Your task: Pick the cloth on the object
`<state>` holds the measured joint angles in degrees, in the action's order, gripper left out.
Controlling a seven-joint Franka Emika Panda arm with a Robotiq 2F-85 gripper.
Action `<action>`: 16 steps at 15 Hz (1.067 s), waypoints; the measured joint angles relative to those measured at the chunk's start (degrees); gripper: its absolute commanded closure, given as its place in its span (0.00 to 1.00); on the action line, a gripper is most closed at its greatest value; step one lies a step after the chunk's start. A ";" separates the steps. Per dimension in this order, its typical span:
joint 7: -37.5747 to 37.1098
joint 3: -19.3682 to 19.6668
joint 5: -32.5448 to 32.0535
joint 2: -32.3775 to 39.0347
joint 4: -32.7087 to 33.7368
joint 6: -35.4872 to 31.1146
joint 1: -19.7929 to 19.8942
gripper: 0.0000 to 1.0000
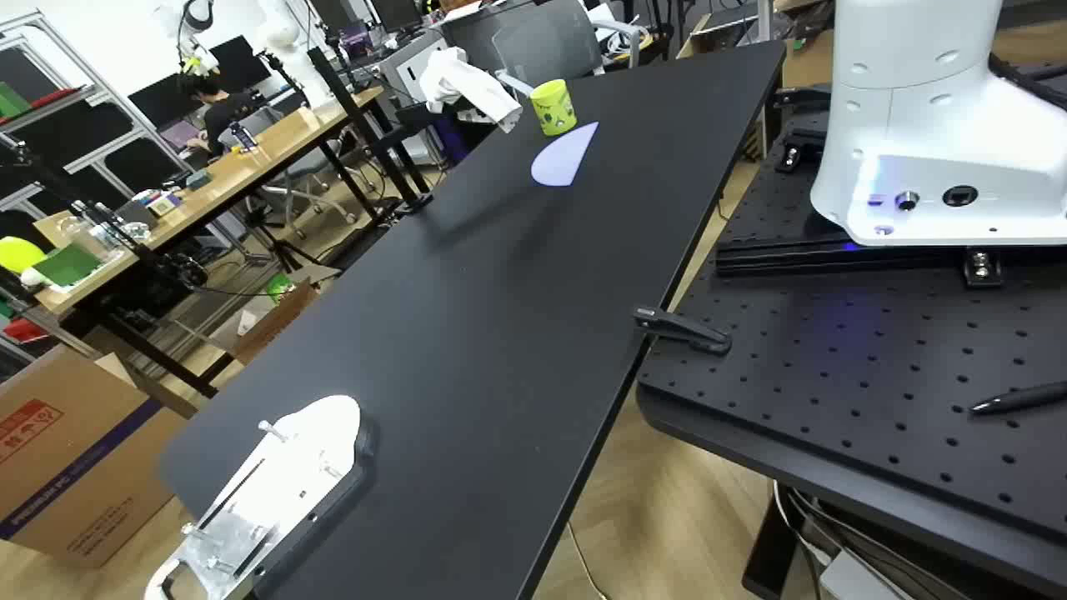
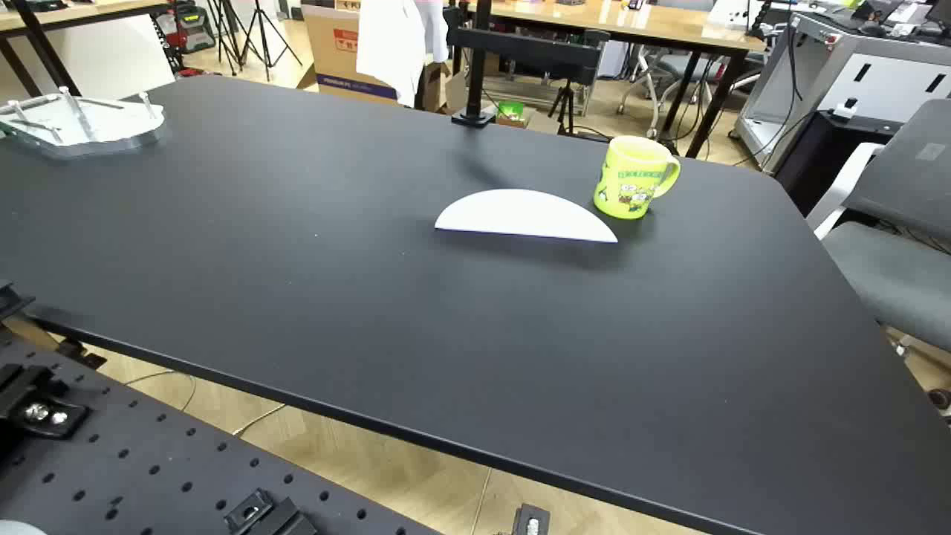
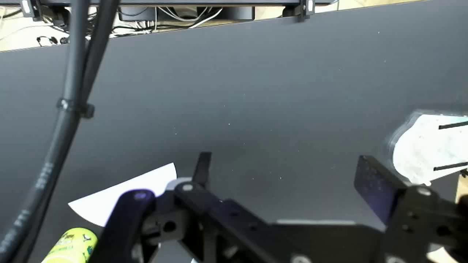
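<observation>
White cloth (image 1: 467,87), which I take to be your target, hangs by the black stand (image 2: 480,74) at the edge of the table (image 1: 475,350) away from the robot base (image 1: 934,125); you can't tell for certain whether the stand's crossbar (image 2: 527,53) bears it. Nothing of the pick looks done: in an exterior view you see the cloth whole, with nothing gripping it, so the approach, the grip and the lift are all left to you. Your gripper (image 3: 287,171) shows only in the wrist view, its jaws spread wide, holding nothing, with the table beyond the gap.

A white half-round piece (image 2: 524,214) lies on the table, paper or folded cloth, you can't say which; it is ungripped too. Just beside it your yellow mug (image 2: 631,178) stands upright, mouth up, but you can't see far enough inside to know what it holds, if anything. Past the table, a cardboard box (image 1: 87,467) stands on the floor (image 1: 667,517), its inside hidden from you, and a smaller carton (image 1: 283,327) seems to hold a green thing (image 1: 279,287).
</observation>
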<state>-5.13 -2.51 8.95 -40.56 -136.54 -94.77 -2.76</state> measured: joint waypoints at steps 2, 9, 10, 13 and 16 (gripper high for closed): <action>0.00 0.00 0.00 -0.07 0.02 -0.14 0.00 0.00; 0.00 0.00 0.00 -0.17 0.02 -0.14 0.01 0.00; 0.00 0.00 0.00 -0.17 0.02 -0.14 0.01 0.00; 0.06 -0.02 0.00 -0.14 0.01 -0.14 0.03 0.00; 0.02 -0.07 -1.27 0.43 -0.41 -2.85 1.12 0.00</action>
<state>-5.11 -2.59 7.68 -40.13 -136.94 -97.62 -1.64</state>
